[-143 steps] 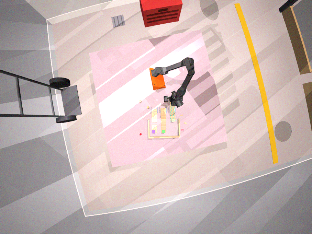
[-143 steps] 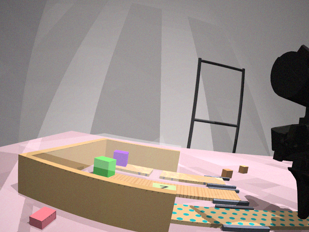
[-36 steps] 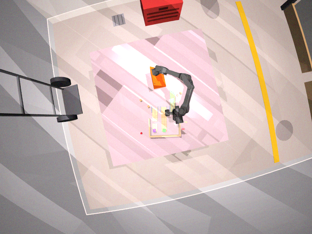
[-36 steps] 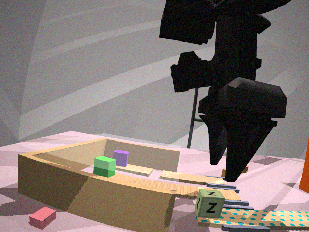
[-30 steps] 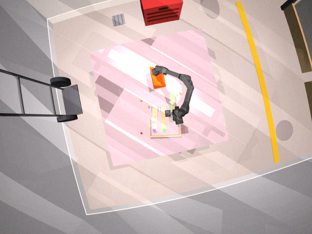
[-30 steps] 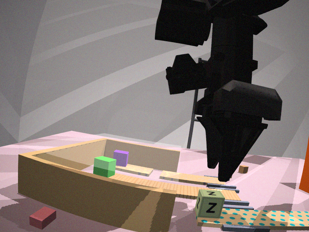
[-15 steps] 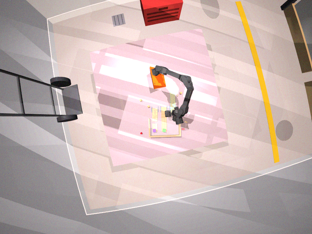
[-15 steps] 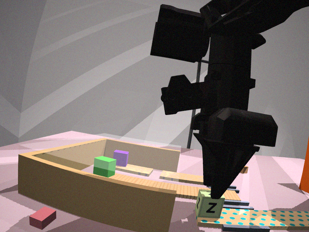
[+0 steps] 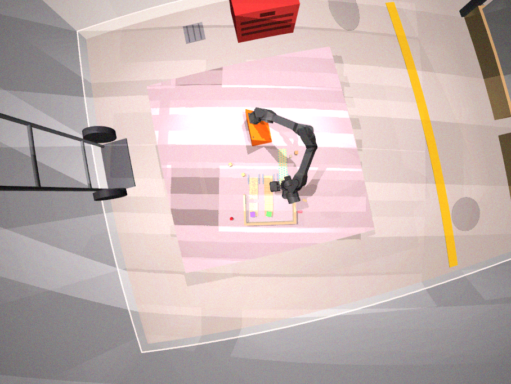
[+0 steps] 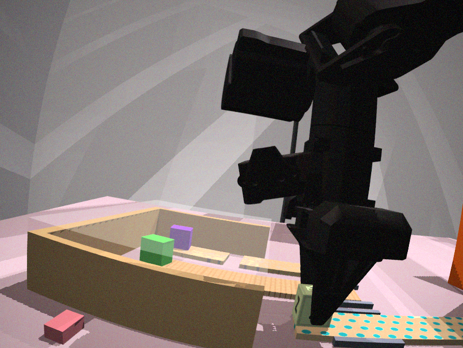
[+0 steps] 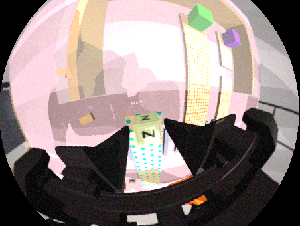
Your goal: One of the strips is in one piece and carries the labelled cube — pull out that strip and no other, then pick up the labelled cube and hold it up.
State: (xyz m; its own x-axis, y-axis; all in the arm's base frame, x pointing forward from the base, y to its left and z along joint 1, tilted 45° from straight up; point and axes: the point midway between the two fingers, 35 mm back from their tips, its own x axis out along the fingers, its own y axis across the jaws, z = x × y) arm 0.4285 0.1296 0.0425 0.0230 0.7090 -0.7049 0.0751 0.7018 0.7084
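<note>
The green cube marked Z (image 10: 303,305) (image 11: 147,132) sits on the near end of the teal-dotted strip (image 9: 282,159) (image 10: 396,326) (image 11: 147,157), which lies outside the three-sided wall. My gripper (image 10: 317,318) (image 11: 147,124) is low around the cube, one finger on each side, partly open; small gaps show beside the cube in the wrist view. The grid-patterned strip (image 9: 268,186) (image 11: 196,73) runs under the bright green cube (image 9: 268,214) (image 10: 156,250) (image 11: 200,18). The strip at the purple cube (image 9: 252,214) (image 10: 181,238) (image 11: 231,37) is in two pieces with a gap.
The tan three-sided wall (image 9: 270,223) (image 10: 142,295) stands beside the cube. Low dark rails (image 10: 368,342) flank the strips. A red block (image 9: 299,211) (image 10: 63,326) and a small tan block (image 11: 86,119) lie outside the wall. An orange box (image 9: 259,131) is under the arm's base.
</note>
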